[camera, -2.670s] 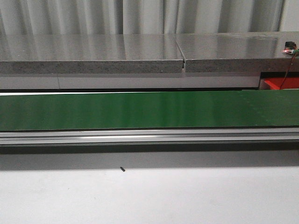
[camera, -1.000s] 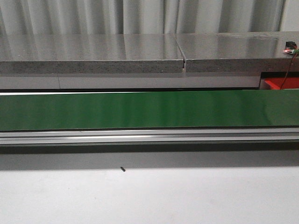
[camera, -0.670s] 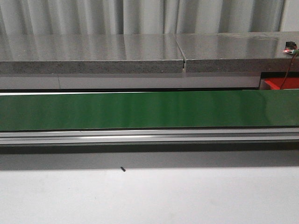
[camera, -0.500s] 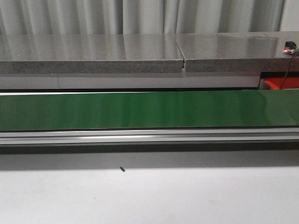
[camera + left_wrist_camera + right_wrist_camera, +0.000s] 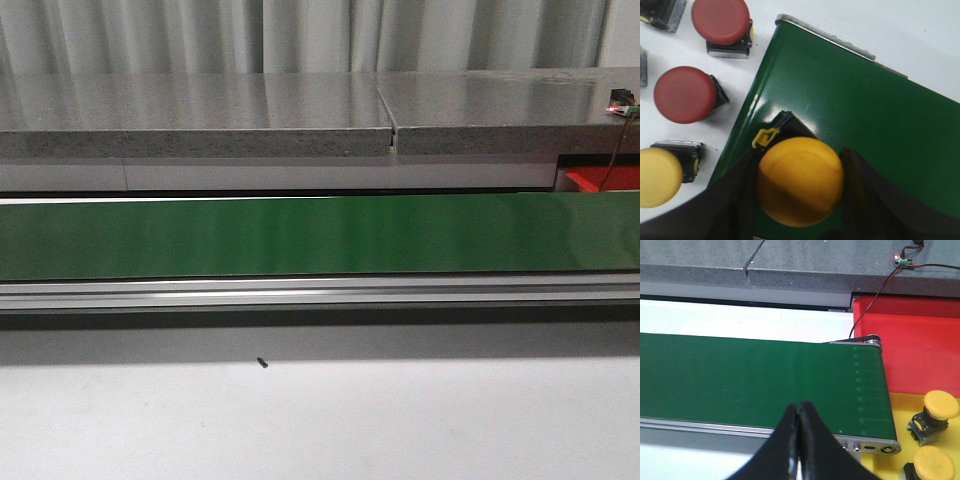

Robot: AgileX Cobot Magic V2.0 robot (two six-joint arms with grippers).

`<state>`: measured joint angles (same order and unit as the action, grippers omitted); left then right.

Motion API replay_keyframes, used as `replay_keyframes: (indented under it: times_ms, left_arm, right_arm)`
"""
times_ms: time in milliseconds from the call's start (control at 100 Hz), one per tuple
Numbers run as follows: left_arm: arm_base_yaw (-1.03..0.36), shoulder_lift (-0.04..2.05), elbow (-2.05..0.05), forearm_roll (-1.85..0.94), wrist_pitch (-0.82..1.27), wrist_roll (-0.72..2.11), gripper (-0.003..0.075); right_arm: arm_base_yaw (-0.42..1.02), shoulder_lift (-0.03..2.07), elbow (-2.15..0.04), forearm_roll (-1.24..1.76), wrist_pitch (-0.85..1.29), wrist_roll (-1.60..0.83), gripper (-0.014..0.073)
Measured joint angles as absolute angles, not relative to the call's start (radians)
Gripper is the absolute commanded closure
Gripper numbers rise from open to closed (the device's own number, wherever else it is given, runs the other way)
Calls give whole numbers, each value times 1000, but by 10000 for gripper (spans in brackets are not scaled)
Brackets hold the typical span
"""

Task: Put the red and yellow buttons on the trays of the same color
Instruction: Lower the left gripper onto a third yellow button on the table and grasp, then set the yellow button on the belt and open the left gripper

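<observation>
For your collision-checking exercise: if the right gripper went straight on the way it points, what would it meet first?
Probably the green conveyor belt: the right gripper, shut and empty, points over it. Depth is unclear.

Yellow buttons: four. One between the left gripper's fingers (image 5: 801, 181), one on the white surface beside the belt (image 5: 659, 177), two on the yellow tray (image 5: 941, 405) (image 5: 933, 463).
Red buttons: two (image 5: 721, 20) (image 5: 685, 94).
Trays: one red tray (image 5: 910, 350), one yellow tray (image 5: 897, 415).
Green conveyor belt (image 5: 320, 235): one.
Circuit board with red light (image 5: 903, 261): one.
</observation>
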<state>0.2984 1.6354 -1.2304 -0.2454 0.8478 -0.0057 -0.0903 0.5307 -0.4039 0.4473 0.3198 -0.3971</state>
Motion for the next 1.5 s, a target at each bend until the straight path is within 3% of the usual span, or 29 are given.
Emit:
replay_keyframes:
  times_ms: [140,340,430,790,1050,1500]
  left_arm:
    - [295,1645,-1230,-254,846,0,568]
    - [295,1645,-1230,-266,844,0,241]
    - [295,1645,-1230,-266,846,0,171]
    - [306,1559,-1281,-270,852,0,174]
    - [422,1552,-1357,-249,861,0,174]
    - [584,1728,-1357,-237,865,0,174]
  right_arm:
    - [-90,531,-404,447,320,-397,659]
    - [-90,531,-404,447,320,-397,659]
    - [-90,531,-404,447,320,-397,659]
    - [-90,531,-404,447,320,-397,659]
    - [-90,531,-404,447,320,-397,659]
    - [-90,531,-404,447,320,-397,659]
